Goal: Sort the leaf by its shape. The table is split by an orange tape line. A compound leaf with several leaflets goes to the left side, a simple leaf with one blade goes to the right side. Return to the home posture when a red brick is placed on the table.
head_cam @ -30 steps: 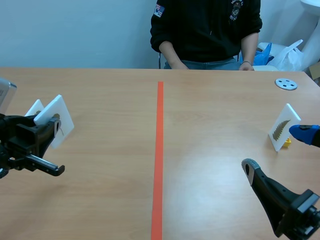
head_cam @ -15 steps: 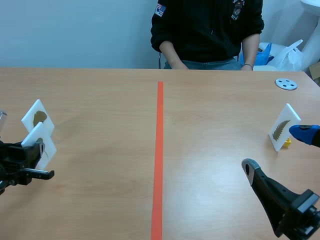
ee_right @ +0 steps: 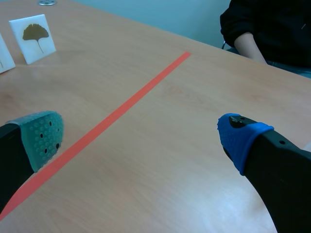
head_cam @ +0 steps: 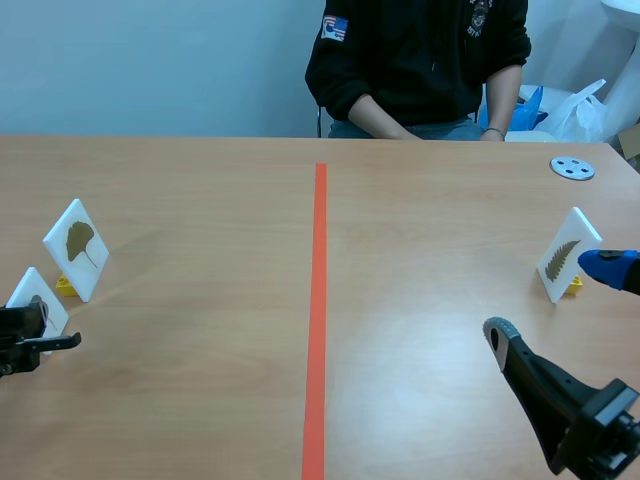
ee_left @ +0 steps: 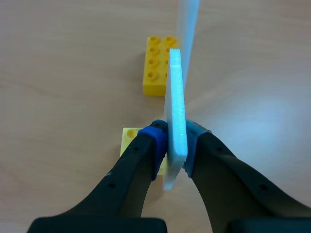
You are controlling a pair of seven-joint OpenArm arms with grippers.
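Pale wood table (head_cam: 200, 400) fills the scene view, split by the orange tape line (head_cam: 319, 300) running from 6 to 12 o'clock, with a person (head_cam: 420, 60) seated at 12. At 9 o'clock a ginkgo card (head_cam: 77, 248) stands on a yellow brick (head_cam: 65, 286). Just nearer, toward 8, the left gripper (head_cam: 25, 332) pinches the held card (head_cam: 35, 293), low over the left half; its leaf is too small to read. A fern card (head_cam: 567, 256) stands at 3 o'clock, a grey disc (head_cam: 572, 168) at 2. The only containers are plastic bags (head_cam: 570, 112) behind the table at 2 o'clock, contents hidden.

From the left wrist, the fingers clamp the held card edge-on, a small base brick (ee_left: 130, 141) under it near the wood. At the gripper's 12 o'clock sits the ginkgo card's brick, close by.

From the right wrist, the right gripper (ee_right: 141, 136) is spread wide on nothing, over the tape line.

Setting down looks to be the step in hand. Doing it well means keeping the card upright, seating the base flat, parting both fingers evenly, then backing straight out toward 6, clear of the neighbour.
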